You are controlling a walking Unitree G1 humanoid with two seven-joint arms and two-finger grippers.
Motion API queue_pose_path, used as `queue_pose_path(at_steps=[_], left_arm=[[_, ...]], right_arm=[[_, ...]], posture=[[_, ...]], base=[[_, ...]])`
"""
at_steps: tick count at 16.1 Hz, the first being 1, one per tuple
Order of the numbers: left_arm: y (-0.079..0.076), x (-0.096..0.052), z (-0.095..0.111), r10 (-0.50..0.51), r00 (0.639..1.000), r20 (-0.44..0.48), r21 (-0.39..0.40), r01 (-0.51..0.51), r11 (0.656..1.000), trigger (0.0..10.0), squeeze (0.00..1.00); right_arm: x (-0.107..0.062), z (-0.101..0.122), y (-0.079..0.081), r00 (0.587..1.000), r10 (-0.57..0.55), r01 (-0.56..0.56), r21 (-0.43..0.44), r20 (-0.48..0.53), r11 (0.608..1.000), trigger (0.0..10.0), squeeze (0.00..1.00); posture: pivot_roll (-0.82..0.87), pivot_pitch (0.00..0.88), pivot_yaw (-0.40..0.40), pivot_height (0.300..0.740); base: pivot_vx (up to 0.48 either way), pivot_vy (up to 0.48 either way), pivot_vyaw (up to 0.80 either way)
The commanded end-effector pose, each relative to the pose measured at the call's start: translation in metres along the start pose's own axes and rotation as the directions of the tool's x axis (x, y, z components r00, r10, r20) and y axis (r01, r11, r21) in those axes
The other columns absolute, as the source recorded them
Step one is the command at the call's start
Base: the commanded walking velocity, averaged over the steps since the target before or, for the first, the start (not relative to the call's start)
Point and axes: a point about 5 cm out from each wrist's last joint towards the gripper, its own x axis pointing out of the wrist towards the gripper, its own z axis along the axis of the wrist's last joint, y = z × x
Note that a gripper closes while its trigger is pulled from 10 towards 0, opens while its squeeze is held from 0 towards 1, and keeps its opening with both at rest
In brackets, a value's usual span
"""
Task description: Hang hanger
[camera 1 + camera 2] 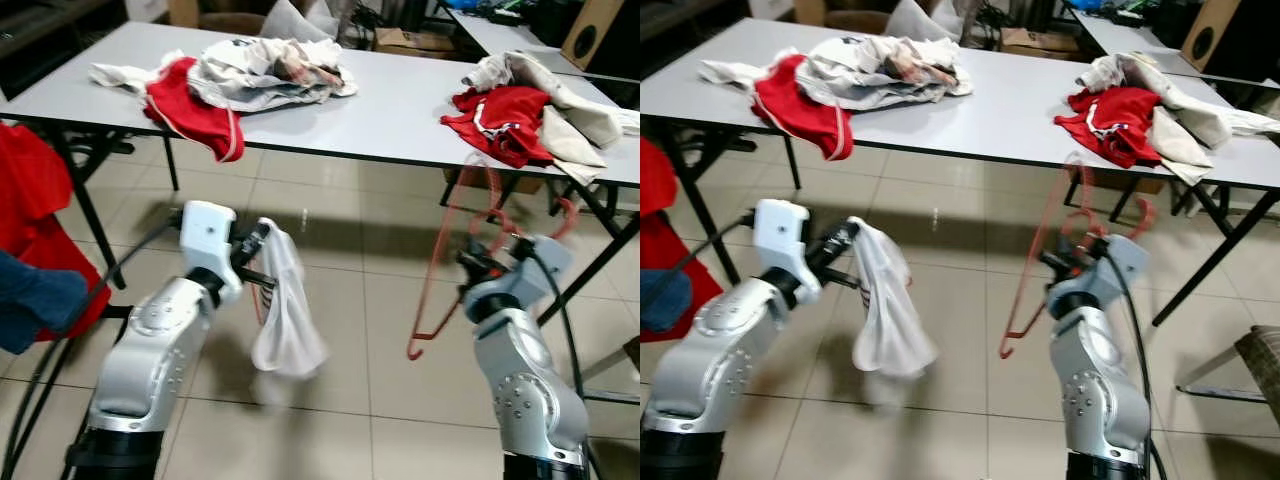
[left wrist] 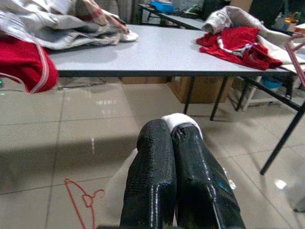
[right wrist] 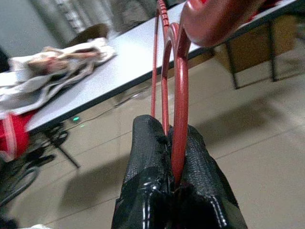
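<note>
Nearest to me, both arms are raised in front of the torso. L gripper (image 1: 262, 262): fingers pressed together on a white garment (image 1: 285, 310), which hangs limp below the fingertips, clear of the floor. L wrist view confirms: both black pads closed, white cloth bunched at the tips.

R gripper (image 1: 478, 266): fingers clamped on a red hanger (image 1: 452, 262). R wrist view shows the red wire pinched between the two pads, wire running up and away from the tips. In the head views the hanger's long axis runs steeply, low end w/ a small hook-shaped curl down near the floor on the inner side, upper loops rising toward the table edge (image 1: 400, 155). So the task's item is already in hand, R side; L arm is not on it.

Key relation, as I judge it: garment and hanger are apart, w/ open floor between them. Hanger lies to the robot's right of the garment, at approx. the same height as the L fingertips. Any threading of cloth onto wire needs the two grippers brought together; hanger's low end points toward the L side, which helps.

Further out: a second red hanger (image 2: 83, 200) lies flat on the tiles. Beyond, the grey table carries a clothes pile (image 1: 250, 70) on its L part and red and cream garments (image 1: 520, 110) on the R part. No rail or hook for hanging can be made out.
</note>
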Motion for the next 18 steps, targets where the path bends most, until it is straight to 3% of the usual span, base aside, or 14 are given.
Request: queue_pose_path(at_steps=[1, 5, 7, 11, 15, 18], left_arm=[[-0.005, 0.004, 0.010, -0.027, 0.999, 0.042, 0.004, 0.027, 1.000, 10.0, 0.00], [-0.003, 0.004, 0.011, -0.025, 0.999, 0.048, 0.009, 0.025, 1.000, 10.0, 0.00], [-0.003, 0.005, 0.012, -0.021, 0.998, 0.052, 0.008, 0.021, 1.000, 10.0, 0.00], [-0.002, 0.005, 0.012, -0.013, 0.999, 0.052, 0.011, 0.012, 1.000, 10.0, 0.00], [-0.002, 0.005, 0.012, -0.013, 0.998, 0.054, 0.012, 0.012, 1.000, 10.0, 0.00], [-0.001, 0.005, 0.013, -0.014, 0.998, 0.056, 0.013, 0.013, 1.000, 10.0, 0.00]], right_arm=[[0.002, 0.002, 0.001, 1.000, 0.003, -0.003, -0.024, -0.005, 1.000, 10.0, 0.00], [0.002, 0.003, 0.003, 0.998, 0.059, -0.059, -0.007, 0.005, 0.998, 10.0, 0.00], [0.001, -0.003, 0.007, 0.995, 0.091, -0.093, -0.071, -0.035, 0.993, 10.0, 0.00], [0.002, 0.001, 0.007, 0.997, 0.079, -0.079, -0.053, -0.004, 0.996, 10.0, 0.00], [0.002, -0.001, 0.011, 0.995, 0.098, -0.101, -0.114, -0.032, 0.988, 10.0, 0.00], [0.003, 0.000, 0.010, 0.995, 0.099, -0.100, -0.071, -0.014, 0.992, 10.0, 0.00]], posture=[[-0.10, 0.000, -0.039, 0.740], [-0.10, 0.000, -0.039, 0.740], [-0.10, 0.000, -0.041, 0.740], [-0.10, 0.000, -0.041, 0.740], [-0.10, 0.000, -0.041, 0.740], [-0.10, 0.000, -0.040, 0.740]], base=[[0.274, 0.000, 0.00], [0.312, 0.000, 0.00], [0.351, 0.000, 0.00], [0.354, 0.000, 0.00], [0.361, 0.000, 0.40], [0.364, 0.000, 0.24]])
